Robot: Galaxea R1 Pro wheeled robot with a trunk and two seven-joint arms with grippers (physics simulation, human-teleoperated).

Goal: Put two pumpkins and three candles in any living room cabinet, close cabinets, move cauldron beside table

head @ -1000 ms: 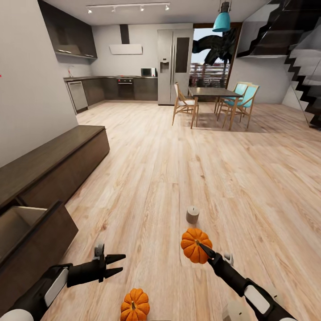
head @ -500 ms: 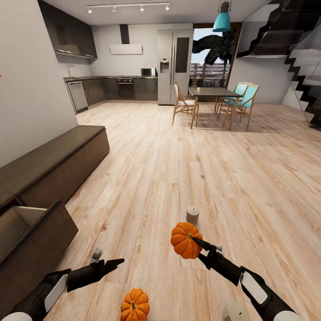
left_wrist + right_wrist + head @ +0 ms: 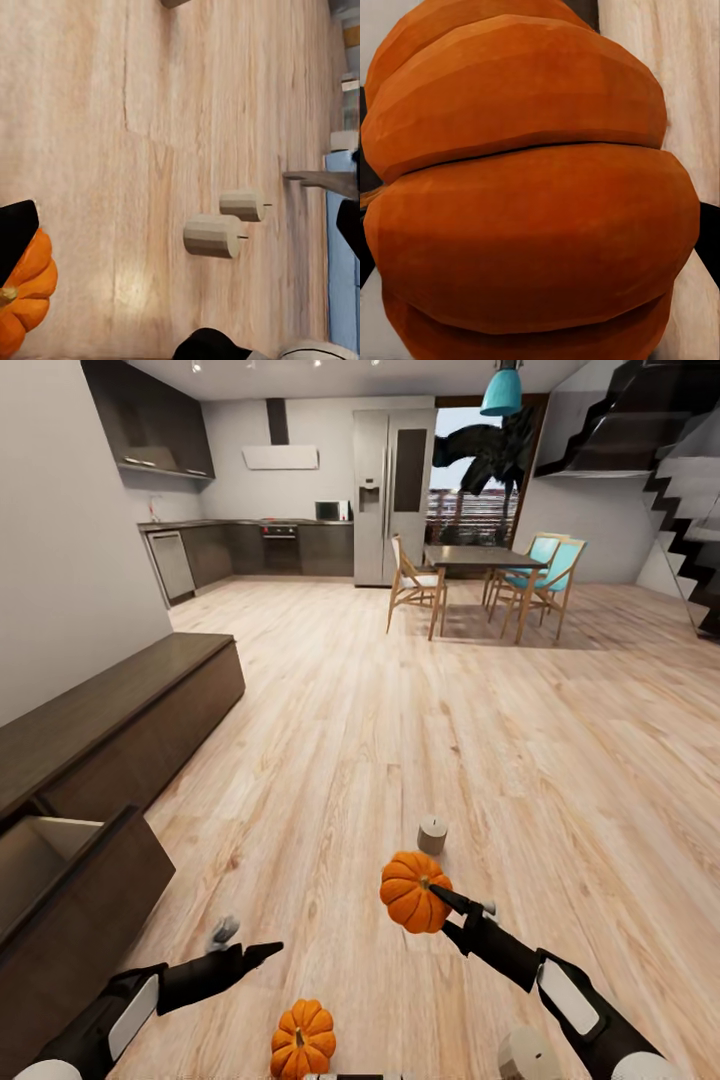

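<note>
Your right gripper (image 3: 438,894) is clamped on a pumpkin (image 3: 411,891), carrying it above the floor (image 3: 400,710); in the right wrist view that pumpkin (image 3: 529,187) sits right up against the camera. Just beyond it a candle (image 3: 432,835) stands upright on the boards. Your left gripper (image 3: 268,952) hangs low over the floor with nothing between its fingers, which are wide apart. A second pumpkin (image 3: 303,1040) rests on the floor between your two arms, near your base; another candle (image 3: 527,1055) stands under your right forearm. The left wrist view shows two candles (image 3: 213,235) (image 3: 241,205) close together, and a pumpkin (image 3: 26,289) at the edge. To your left the cabinet (image 3: 120,730) runs along the wall; its near drawer (image 3: 75,890) is pulled open, pale inside.
</note>
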